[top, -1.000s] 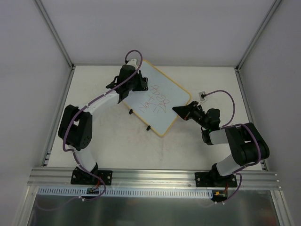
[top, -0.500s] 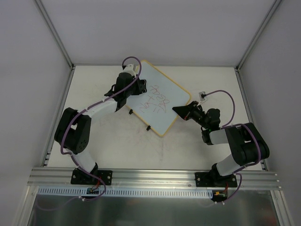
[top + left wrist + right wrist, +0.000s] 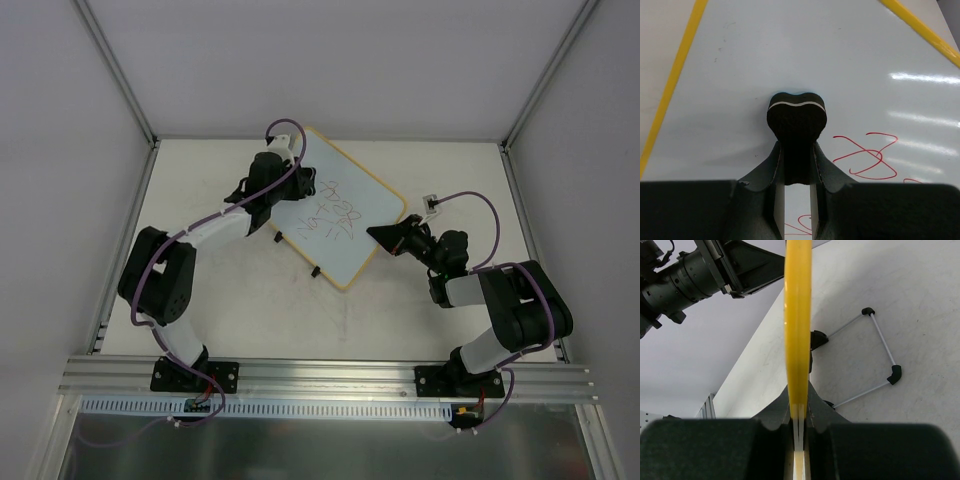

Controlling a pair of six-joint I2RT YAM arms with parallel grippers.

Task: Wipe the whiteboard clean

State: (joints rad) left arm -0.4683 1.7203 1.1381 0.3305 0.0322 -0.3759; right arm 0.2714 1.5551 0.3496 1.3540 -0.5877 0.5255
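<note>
From above, we see the whiteboard [image 3: 340,240] mid-worktop [image 3: 250,300], with red writing [image 3: 333,212] across its centre left to wipe; the rest of it has no writing. Left wrist: our left hand [image 3: 295,190] is clamped on the black eraser [image 3: 796,117], which presses just beside the scribbles. Right wrist: our right hand [image 3: 380,234] pinches the whiteboard's yellow rim [image 3: 798,315], and a wire stand [image 3: 875,357] lies beyond.

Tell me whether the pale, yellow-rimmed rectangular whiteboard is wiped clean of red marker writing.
No: red marker scribbles show on the whiteboard face beside the small black eraser block held in the left gripper.
</note>
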